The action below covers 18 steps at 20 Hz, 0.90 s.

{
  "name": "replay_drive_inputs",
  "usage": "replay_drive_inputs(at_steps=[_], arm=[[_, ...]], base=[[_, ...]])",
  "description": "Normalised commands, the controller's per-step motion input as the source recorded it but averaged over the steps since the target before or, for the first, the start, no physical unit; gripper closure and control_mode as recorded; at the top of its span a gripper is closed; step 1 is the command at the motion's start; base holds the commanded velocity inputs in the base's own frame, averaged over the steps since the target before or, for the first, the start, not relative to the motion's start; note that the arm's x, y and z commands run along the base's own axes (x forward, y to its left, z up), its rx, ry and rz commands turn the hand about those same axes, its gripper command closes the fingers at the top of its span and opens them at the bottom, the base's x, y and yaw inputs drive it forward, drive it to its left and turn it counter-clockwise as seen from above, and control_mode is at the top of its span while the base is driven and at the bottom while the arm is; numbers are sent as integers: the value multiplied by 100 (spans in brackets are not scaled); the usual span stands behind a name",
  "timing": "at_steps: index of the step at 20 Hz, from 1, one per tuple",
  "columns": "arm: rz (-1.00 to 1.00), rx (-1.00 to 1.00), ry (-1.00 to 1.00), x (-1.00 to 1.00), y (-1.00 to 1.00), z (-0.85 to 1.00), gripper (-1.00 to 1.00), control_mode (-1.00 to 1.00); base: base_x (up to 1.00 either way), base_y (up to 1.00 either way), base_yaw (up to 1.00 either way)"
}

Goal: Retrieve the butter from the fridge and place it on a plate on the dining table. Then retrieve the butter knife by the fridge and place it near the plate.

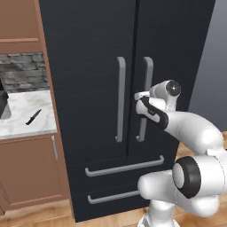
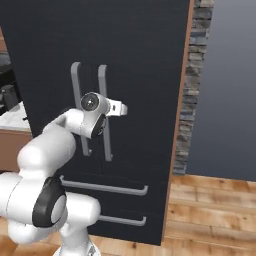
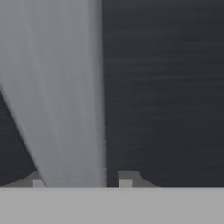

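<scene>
The black fridge (image 1: 88, 44) (image 2: 145, 50) stands with both doors closed, so the butter is hidden. My gripper (image 1: 142, 97) (image 2: 107, 111) (image 3: 81, 181) is at the middle of the right door's grey bar handle (image 1: 147, 73) (image 2: 103, 80) (image 3: 65, 87). In the hand view the bar runs between my two fingertips (image 3: 127, 180), which are drawn in close around it. The butter knife (image 1: 33, 116), slim and dark, lies on the marble counter (image 1: 26, 128) left of the fridge. The plate and the dining table are out of view.
Brown cabinets (image 1: 31, 168) sit under the counter, with a stone backsplash (image 1: 24, 71) above it. Two drawer handles (image 1: 124, 167) cross the fridge's lower front. A grey wall (image 2: 225, 90) and wooden floor (image 2: 210, 210) lie to the fridge's right.
</scene>
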Motion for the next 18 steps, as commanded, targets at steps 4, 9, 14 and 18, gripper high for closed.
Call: replay_drive_inputs(at_steps=[4, 9, 14, 18], arm=[[-8, 0, 9, -94, -99, 16, 100, -100], [0, 8, 16, -100, -100, 28, 100, -100], [0, 19, 17, -100, -100, 20, 100, -100], [0, 24, 20, -100, -100, 5, 100, -100]], base=[[0, 0, 0], [0, 0, 0], [0, 0, 0], [0, 0, 0]])
